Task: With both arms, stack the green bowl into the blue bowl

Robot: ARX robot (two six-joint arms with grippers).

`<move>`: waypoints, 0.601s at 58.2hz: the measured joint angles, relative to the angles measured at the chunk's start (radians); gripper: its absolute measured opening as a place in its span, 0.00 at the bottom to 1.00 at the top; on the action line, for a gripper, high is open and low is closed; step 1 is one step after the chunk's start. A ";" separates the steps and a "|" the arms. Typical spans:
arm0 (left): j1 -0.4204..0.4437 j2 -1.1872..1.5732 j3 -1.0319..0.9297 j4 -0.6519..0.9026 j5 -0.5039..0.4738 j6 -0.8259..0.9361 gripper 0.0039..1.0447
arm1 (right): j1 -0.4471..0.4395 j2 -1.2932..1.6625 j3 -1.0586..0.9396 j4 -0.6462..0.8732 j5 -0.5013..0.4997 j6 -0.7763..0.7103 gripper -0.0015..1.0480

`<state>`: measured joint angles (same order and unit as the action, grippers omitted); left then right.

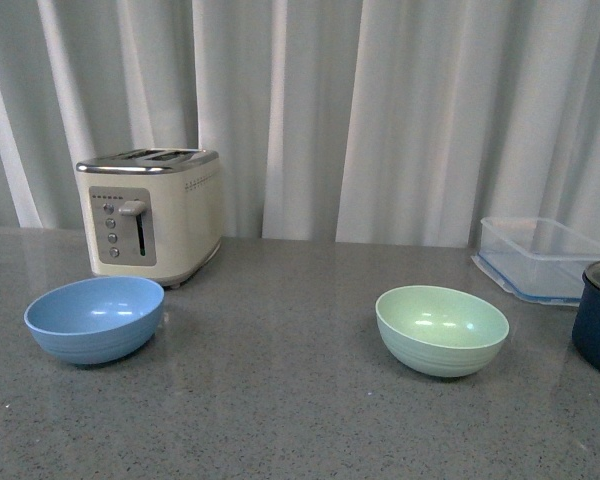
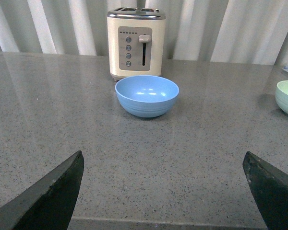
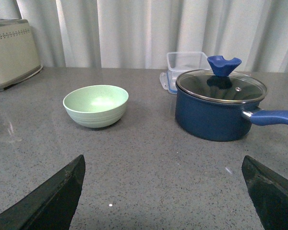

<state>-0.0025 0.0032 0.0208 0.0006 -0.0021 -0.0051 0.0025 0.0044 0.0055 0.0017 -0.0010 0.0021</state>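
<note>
The left gripper is spread wide, its dark fingers showing only as tips in the two lower corners of the left wrist frame. The right gripper is spread likewise, holding nothing, its fingers in that frame's lower corners.

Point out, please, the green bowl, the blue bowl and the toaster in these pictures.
green bowl (image 1: 442,322), front view, on its inner wall.
blue bowl (image 1: 94,306), front view, on its inner wall.
toaster (image 1: 192,215), front view, on its cream side.
</note>
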 joint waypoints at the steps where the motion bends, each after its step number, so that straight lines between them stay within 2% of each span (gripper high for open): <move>1: 0.000 0.000 0.000 0.000 0.000 0.000 0.94 | 0.000 0.000 0.000 0.000 0.000 0.000 0.90; 32: 0.000 0.000 0.000 0.000 -0.001 0.000 0.94 | 0.000 0.000 0.000 0.000 0.000 0.000 0.90; 35: -0.034 0.043 0.014 -0.058 -0.159 0.097 0.94 | 0.000 0.000 0.000 0.000 0.000 0.000 0.90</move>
<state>-0.0360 0.0460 0.0349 -0.0578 -0.1608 0.0921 0.0025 0.0044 0.0055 0.0017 -0.0010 0.0017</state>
